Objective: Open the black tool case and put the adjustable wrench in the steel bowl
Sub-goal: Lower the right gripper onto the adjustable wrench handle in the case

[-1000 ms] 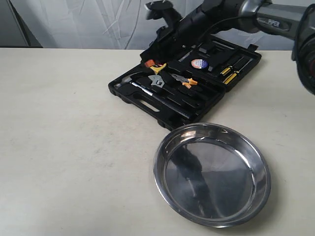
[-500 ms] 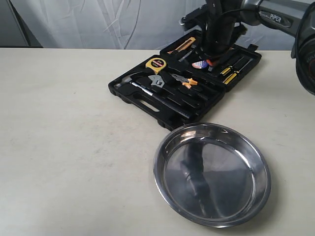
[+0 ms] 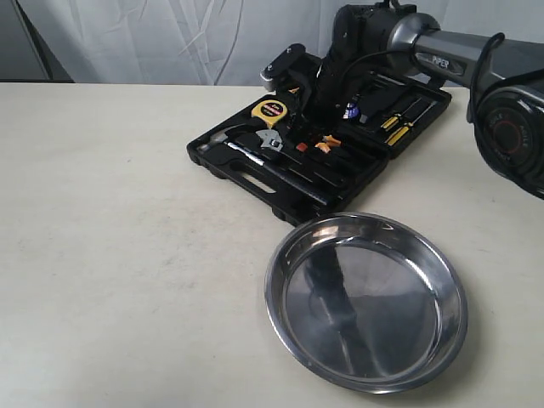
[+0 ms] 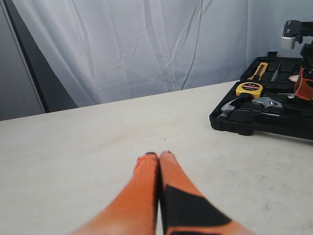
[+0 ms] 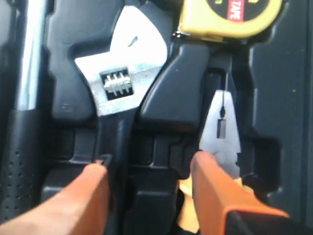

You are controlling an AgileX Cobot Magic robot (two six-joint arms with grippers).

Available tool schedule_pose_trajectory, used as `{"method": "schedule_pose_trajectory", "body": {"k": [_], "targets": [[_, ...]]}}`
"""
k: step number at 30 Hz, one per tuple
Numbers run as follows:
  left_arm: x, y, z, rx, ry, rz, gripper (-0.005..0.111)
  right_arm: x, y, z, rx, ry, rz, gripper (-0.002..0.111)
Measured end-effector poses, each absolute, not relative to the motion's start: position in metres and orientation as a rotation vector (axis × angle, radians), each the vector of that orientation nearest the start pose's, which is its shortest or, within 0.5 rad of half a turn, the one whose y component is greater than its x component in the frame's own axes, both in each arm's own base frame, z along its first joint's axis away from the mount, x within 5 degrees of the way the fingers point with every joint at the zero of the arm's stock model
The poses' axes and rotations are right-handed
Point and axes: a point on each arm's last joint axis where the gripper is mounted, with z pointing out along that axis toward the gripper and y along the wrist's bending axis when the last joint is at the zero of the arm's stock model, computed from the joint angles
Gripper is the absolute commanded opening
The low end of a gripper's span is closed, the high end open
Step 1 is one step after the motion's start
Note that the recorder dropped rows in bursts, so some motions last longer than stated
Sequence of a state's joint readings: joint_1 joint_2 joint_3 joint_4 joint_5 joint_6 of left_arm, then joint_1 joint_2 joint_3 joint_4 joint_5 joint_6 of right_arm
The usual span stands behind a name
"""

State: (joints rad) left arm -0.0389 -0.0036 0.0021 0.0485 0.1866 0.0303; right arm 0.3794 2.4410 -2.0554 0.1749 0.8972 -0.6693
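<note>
With the case (image 3: 255, 180) open, the right gripper (image 5: 149, 164), jaws spread, flanks the wrench (image 5: 117, 88) seated inside; next, pinch its handle and carry to the bowl (image 3: 297, 248) at 5 o'clock; the left gripper (image 4: 158, 155) idles, jaws pressed together.

Open on the bench (image 3: 110, 255): tool case (image 3: 255, 180). Inside it: adjustable wrench (image 3: 270, 142) between hammer (image 3: 223, 136) and pliers (image 3: 323, 143), tape measure (image 3: 270, 111) behind. Just before the case: steel bowl (image 3: 272, 289).

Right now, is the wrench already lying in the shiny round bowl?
No, the adjustable wrench lies in its slot in the open black tool case, apart from the steel bowl.
</note>
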Motion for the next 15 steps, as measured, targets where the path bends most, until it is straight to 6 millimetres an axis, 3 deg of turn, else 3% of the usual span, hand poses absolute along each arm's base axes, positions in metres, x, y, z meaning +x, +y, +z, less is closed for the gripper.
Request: {"method": "schedule_pose_trajectory", "body": {"k": [2, 15], "targets": [[0.056, -0.001, 0.196, 0.091, 1.666, 0.037, 0.000, 0.478, 0.207, 0.132, -1.291, 2.442, 0.139, 0.041], [0.056, -0.001, 0.196, 0.091, 1.666, 0.037, 0.000, 0.474, 0.220, 0.133, -1.285, 2.425, 0.201, 0.041]]}}
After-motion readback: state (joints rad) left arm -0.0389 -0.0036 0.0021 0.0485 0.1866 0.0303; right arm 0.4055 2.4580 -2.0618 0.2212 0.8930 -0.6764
